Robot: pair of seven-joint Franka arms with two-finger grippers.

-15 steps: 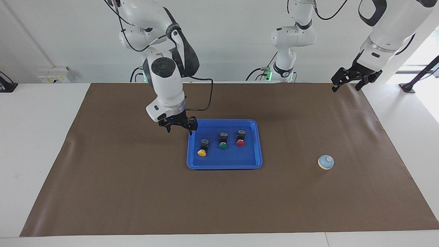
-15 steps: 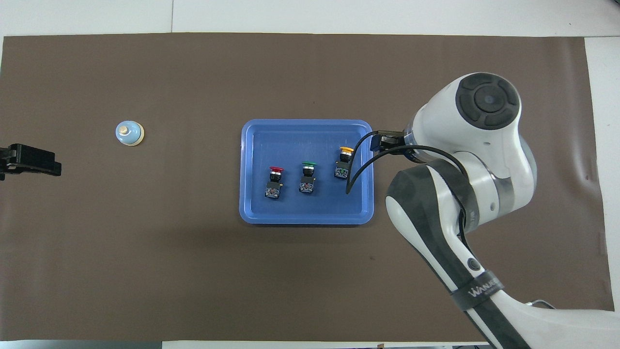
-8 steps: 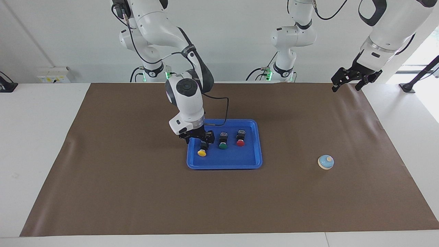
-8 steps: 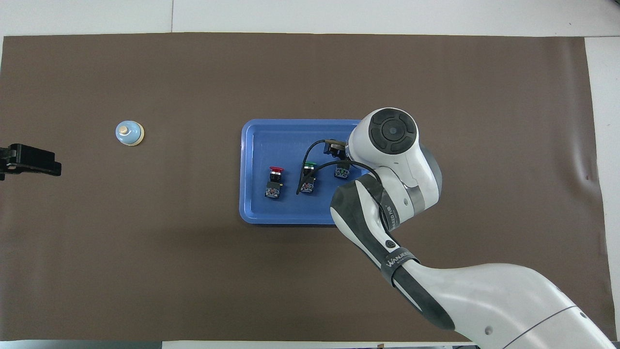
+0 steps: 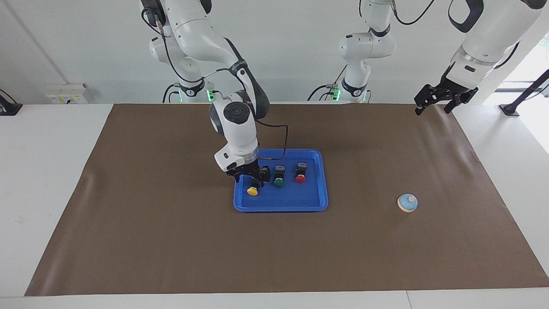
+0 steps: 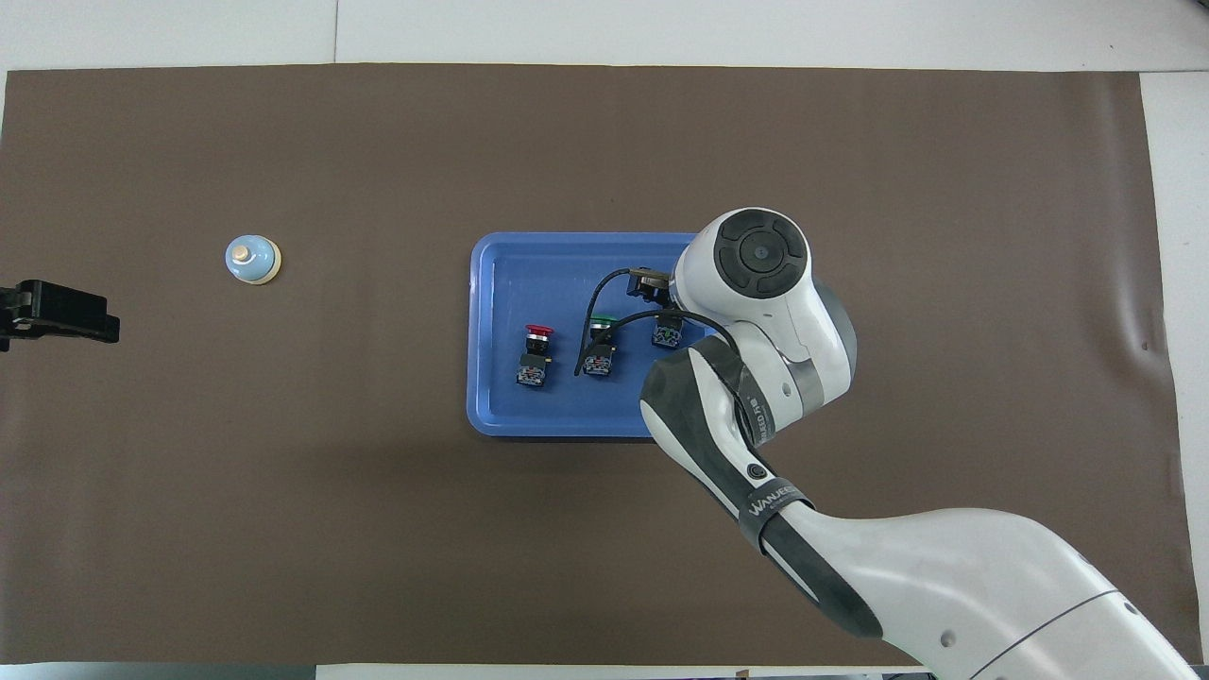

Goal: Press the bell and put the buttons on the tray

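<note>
Right arm (image 6: 767, 496) band — seemingly "WANJEE…"; nothing else readable.

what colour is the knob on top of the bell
Tan, on the light-blue bell; the overhead view shows it best.

Yellow button (image 5: 252, 191) partly under right claw (image 5: 252, 177)

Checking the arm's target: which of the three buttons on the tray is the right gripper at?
The yellow button, at the tray's right-arm end: the right gripper is down over its black body. The green button and red button stand uncovered.
</note>
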